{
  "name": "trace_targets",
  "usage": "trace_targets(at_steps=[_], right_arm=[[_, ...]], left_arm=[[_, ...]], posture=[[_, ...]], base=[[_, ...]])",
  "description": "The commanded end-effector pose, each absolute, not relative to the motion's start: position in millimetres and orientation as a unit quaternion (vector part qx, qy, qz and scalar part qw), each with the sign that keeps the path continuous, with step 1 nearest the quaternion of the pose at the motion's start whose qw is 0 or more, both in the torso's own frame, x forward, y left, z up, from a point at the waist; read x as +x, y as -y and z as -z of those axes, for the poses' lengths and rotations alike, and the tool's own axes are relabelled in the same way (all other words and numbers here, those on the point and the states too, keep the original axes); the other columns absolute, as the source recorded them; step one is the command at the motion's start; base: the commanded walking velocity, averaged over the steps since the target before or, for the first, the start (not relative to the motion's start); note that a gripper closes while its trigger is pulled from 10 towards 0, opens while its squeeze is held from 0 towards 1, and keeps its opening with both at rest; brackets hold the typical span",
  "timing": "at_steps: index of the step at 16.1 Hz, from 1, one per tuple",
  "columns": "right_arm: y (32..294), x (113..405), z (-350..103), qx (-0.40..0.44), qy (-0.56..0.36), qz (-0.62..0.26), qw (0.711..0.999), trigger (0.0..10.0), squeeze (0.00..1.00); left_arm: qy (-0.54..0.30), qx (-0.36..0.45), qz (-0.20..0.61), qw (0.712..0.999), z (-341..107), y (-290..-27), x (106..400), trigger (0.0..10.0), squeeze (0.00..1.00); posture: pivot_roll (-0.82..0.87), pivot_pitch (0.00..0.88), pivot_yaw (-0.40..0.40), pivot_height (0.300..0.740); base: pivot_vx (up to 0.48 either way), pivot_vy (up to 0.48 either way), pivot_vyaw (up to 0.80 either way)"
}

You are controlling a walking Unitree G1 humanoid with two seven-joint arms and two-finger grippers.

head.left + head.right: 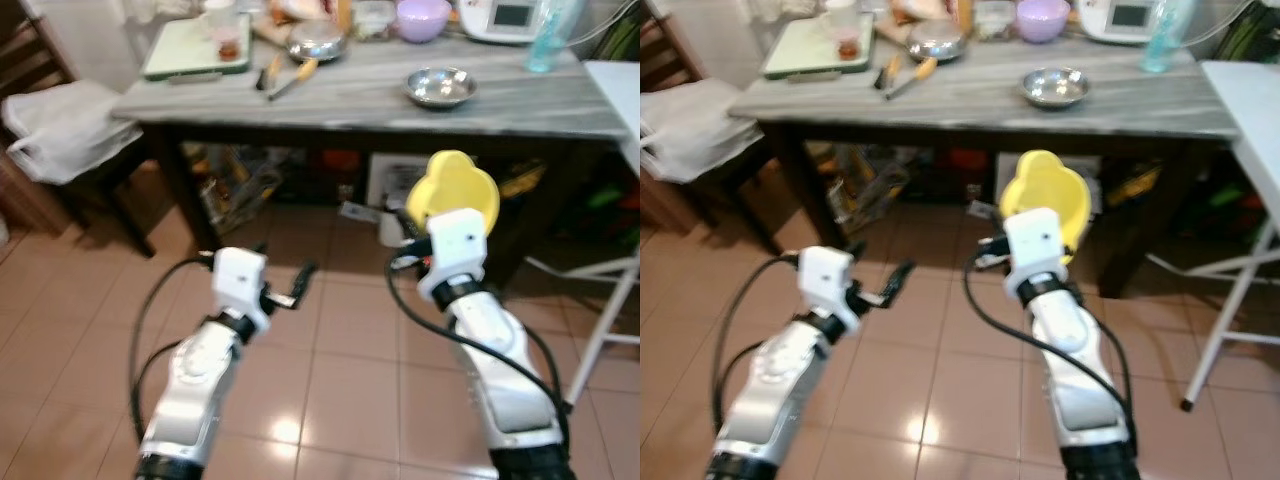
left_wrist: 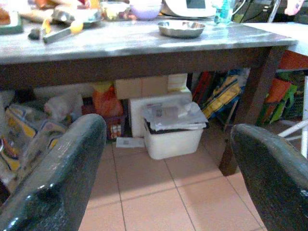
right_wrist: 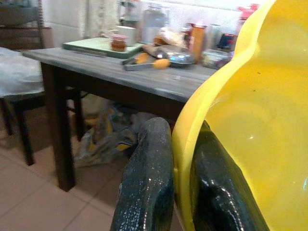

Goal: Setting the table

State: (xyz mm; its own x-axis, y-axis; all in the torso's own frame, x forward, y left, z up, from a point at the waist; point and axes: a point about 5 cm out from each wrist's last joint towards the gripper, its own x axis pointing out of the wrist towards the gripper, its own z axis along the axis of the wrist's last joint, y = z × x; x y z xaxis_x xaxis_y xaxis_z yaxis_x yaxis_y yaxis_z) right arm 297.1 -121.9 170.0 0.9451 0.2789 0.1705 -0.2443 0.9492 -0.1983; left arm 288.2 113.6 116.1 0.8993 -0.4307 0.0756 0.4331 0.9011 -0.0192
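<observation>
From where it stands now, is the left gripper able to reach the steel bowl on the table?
Probably not yet. The left gripper, jaws open, hangs over the floor tiles, short of the table. The steel bowl sits further back on top; nothing blocks the way, but the robot likely must step closer.

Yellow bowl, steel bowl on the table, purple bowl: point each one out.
Yellow bowl (image 1: 455, 190), left eye view, its inner face.
Steel bowl (image 1: 440, 87), left eye view, middle of its hollow.
Purple bowl (image 1: 423, 19), left eye view, its outer wall.

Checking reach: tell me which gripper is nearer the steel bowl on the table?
Right. The right gripper, holding the yellow dish, is in front of the steel bowl; the left gripper is lower, farther left.
</observation>
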Motion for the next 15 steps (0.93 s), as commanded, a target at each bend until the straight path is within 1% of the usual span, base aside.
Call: trace_targets(at_steps=[1,11,15], right_arm=[[126.7,297.2,-173.3,-0.09,0.105,-0.126,0.982,10.0,0.0],[126.0,298.4,-171.5,-0.082,0.099,-0.128,0.983,10.0,0.0],[125.5,298.5,-171.4,-0.081,0.099,-0.128,0.983,10.0,0.0]], left_arm=[[0.04,-0.018,0.232,0.972,-118.5,-107.2,287.0,10.0,0.0],[0.037,-0.017,0.238,0.97,-117.8,-106.0,286.9,10.0,0.0],[0.036,-0.017,0.239,0.97,-117.9,-106.0,287.2,10.0,0.0]], posture=[[-0.08,0.079,0.054,0.74],[-0.08,0.078,0.056,0.74],[-0.08,0.078,0.058,0.74]], base=[[0.386,0.0,0.0],[0.386,0.0,0.0],[0.388,0.0,-0.44]])
